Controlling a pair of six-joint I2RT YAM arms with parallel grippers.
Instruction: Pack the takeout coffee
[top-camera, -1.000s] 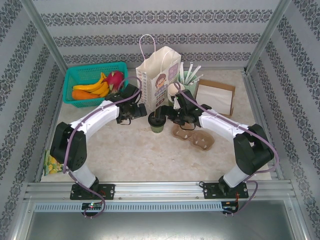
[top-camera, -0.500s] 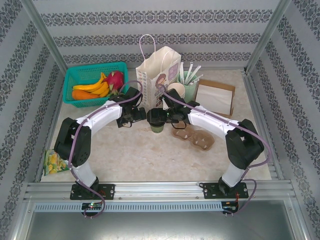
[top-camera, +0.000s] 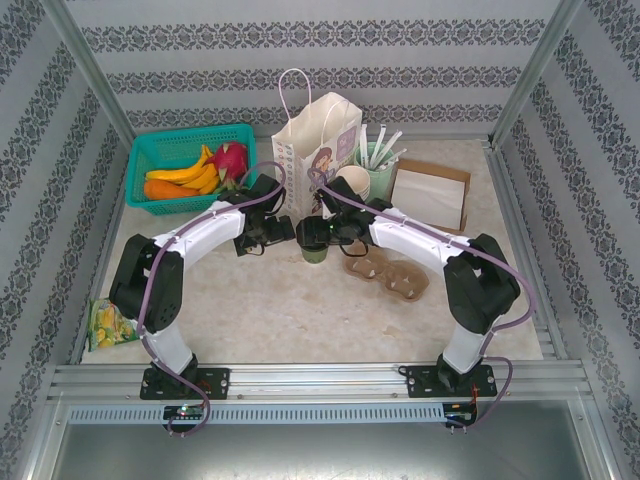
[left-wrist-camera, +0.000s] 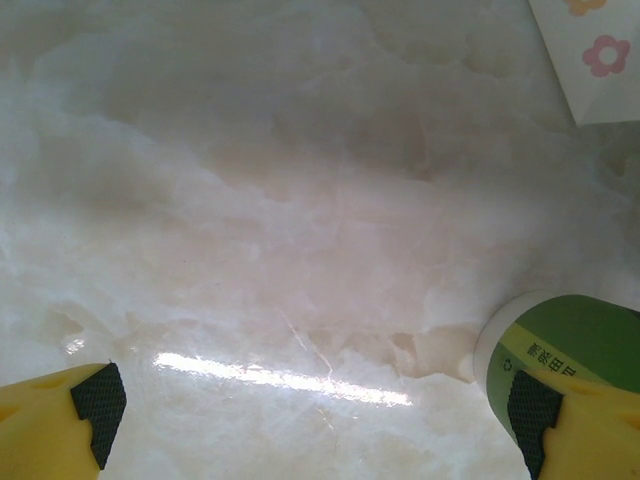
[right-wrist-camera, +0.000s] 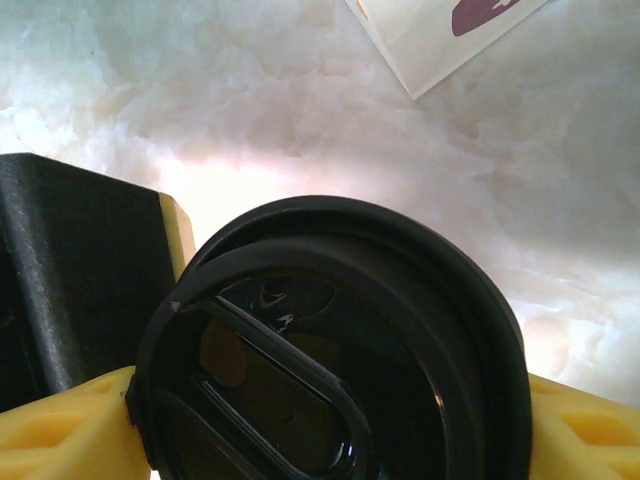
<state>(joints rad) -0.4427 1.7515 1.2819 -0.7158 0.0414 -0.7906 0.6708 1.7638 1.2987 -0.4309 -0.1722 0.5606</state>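
The pale marbled tabletop (top-camera: 270, 310) carries everything. The two white arms bend inward from the near edge, the left arm (top-camera: 195, 238) and the right arm (top-camera: 430, 245) meeting near the middle.

At the far middle a white paper bag (top-camera: 318, 150) with looped handles stands upright. A teal basket (top-camera: 140, 160) of fruit sits at the far left, and a flat brown box (top-camera: 432, 172) with white paper in it lies at the far right. A brown pulp cup carrier (top-camera: 388, 273) lies right of centre, nearer than the bag. Just right of the bag stand a pale green tumbler (top-camera: 380, 170) of wrapped straws and a stack of cream cups (top-camera: 351, 183). A yellow-green packet (top-camera: 105, 325) lies at the near left edge.

The takeout coffee (top-camera: 315, 243) stands upright on the tabletop just in front of the bag, between the two hands.

The right hand (right-wrist-camera: 335, 430) straddles it: its yellow fingers (right-wrist-camera: 60, 440) sit on either side of the black lid (right-wrist-camera: 340, 350), but the lid hides the contact, so I cannot tell whether they pinch the cup or merely flank it.

The left hand (left-wrist-camera: 315, 415) is spread wide just left of the cup, with bare tabletop between its fingers; the cup's green wall shows beside its right finger.
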